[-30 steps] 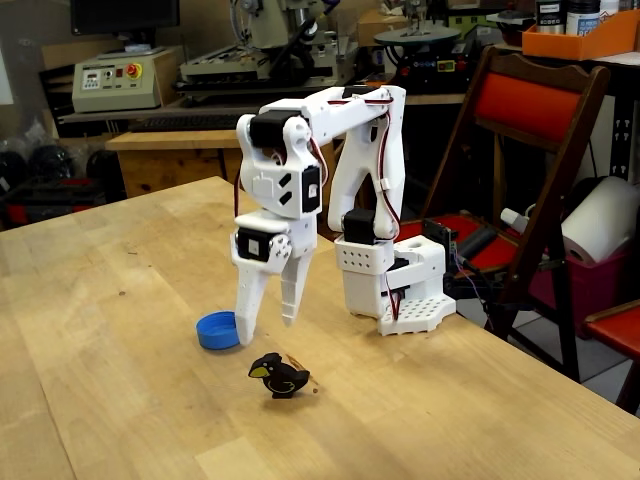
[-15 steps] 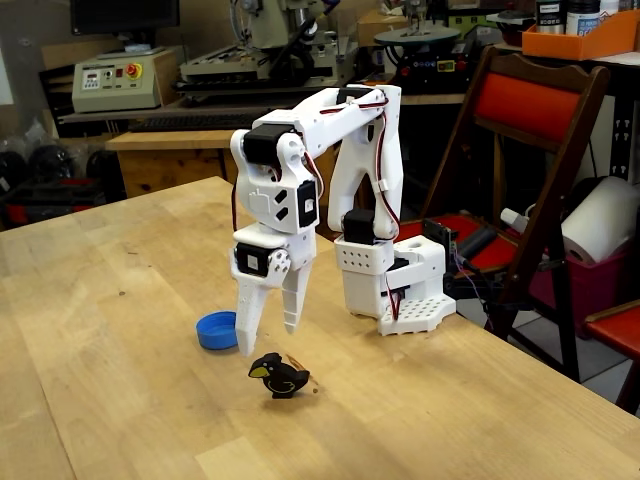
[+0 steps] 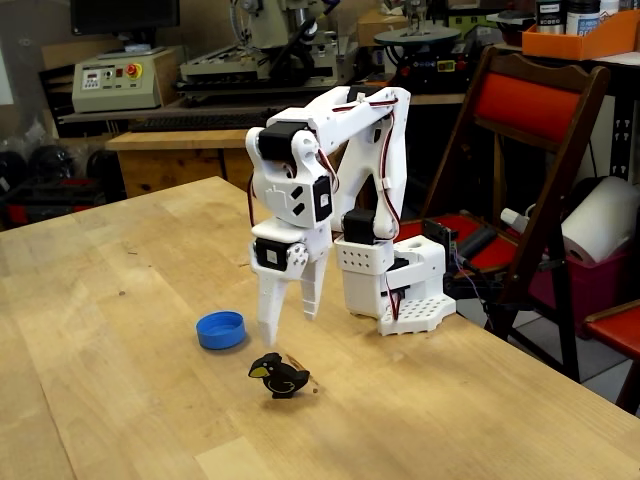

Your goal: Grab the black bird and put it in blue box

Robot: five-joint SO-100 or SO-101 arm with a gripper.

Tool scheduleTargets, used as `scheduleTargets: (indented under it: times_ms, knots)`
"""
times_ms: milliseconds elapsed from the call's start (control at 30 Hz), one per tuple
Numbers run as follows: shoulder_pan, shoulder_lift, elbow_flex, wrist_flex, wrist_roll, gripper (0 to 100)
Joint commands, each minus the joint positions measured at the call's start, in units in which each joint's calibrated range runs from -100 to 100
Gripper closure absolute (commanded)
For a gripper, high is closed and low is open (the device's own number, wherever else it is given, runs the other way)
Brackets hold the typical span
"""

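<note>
Hanging just left of the frame's centre, my tool (image 3: 289, 325) pointed down at the bench (image 3: 110, 400) with its two white fingers (image 3: 268, 318) spread a little, a narrow gap showing between them and nothing pinched there. Its tips were clear of the wood, above and slightly behind the black bird (image 3: 277, 375), which stood upright on its brownish base in the lower middle of the frame, its yellow beak turned toward the left edge. I was not touching the bird; a strip of bare bench showed between my fingertips and its back. The blue box (image 3: 220, 329) lay flat on the bench to the left of my tool and up-left of the bird, close to both but apart from each, its low rim facing up and nothing visible inside it. My white arm (image 3: 340, 120) arched up and over from its base (image 3: 400, 290), which sat on the bench toward the right of centre, near the far edge. Behind the bench, at the right of the frame, a dark wooden chair with red cushions (image 3: 530, 110) stood beside a roll of white paper (image 3: 600, 220), and an orange tray (image 3: 580, 40) rested in the upper right corner. At the upper left, a beige control unit with a red button (image 3: 115, 80) sat among workshop machines along the back wall.
</note>
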Motion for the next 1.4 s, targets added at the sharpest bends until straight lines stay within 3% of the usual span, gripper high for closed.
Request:
scheduleTargets:
  times_ms: [0, 833, 1167, 1367]
  knots:
    - [0.19, -3.29, 2.12, 0.08, 0.34, 70]
    - [0.12, -3.46, 3.19, -5.30, 0.34, 70]
    - [0.12, -3.38, 3.45, -5.38, 0.34, 59]
    - [0.12, -3.21, 3.81, -8.54, 0.34, 58]
